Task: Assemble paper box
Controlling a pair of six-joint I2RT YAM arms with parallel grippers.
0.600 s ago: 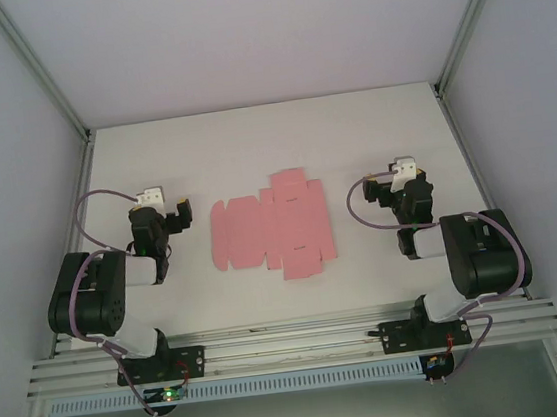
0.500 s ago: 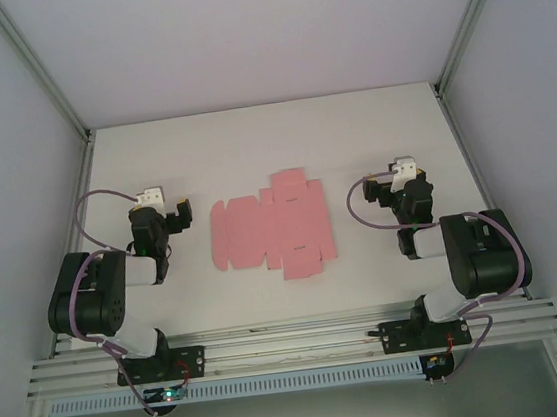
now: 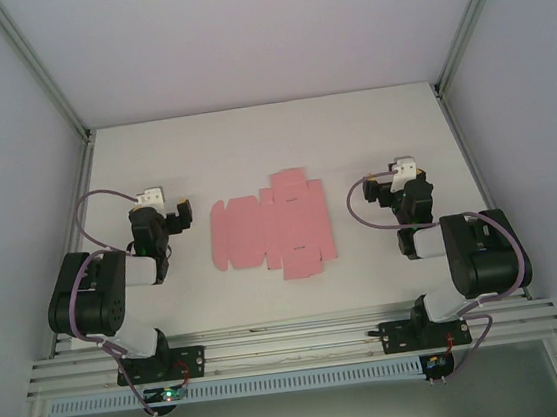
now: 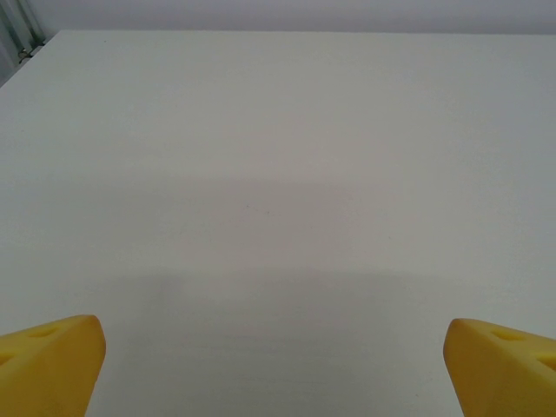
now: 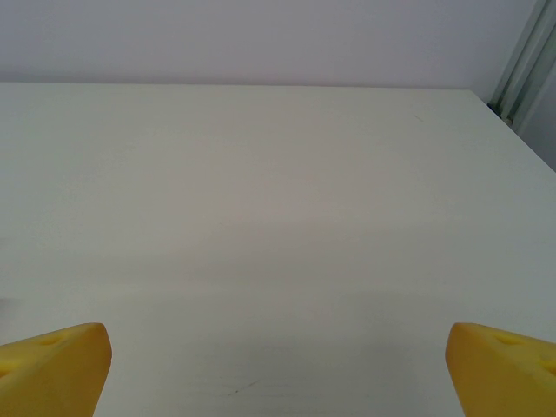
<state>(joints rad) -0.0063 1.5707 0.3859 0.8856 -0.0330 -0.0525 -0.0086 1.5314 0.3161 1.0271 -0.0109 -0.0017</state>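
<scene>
I haven't started folding: the flat pink die-cut card sheet [image 3: 271, 227] lies between my wide-open left gripper [image 4: 278, 369] and right gripper [image 5: 278, 369], so I'd reach inward next.

- Robotics lab test cell indicated: a white bench [image 3: 272, 149] is enclosed by plain pale walls [image 3: 238, 32].
- Aluminium frame posts [image 3: 41, 69] are seen at the corners.
- Left arm [image 3: 92, 290] and right arm [image 3: 480, 251] are bolted to a slotted rail [image 3: 294, 343], with cabling [image 3: 354, 210] exposed.
</scene>
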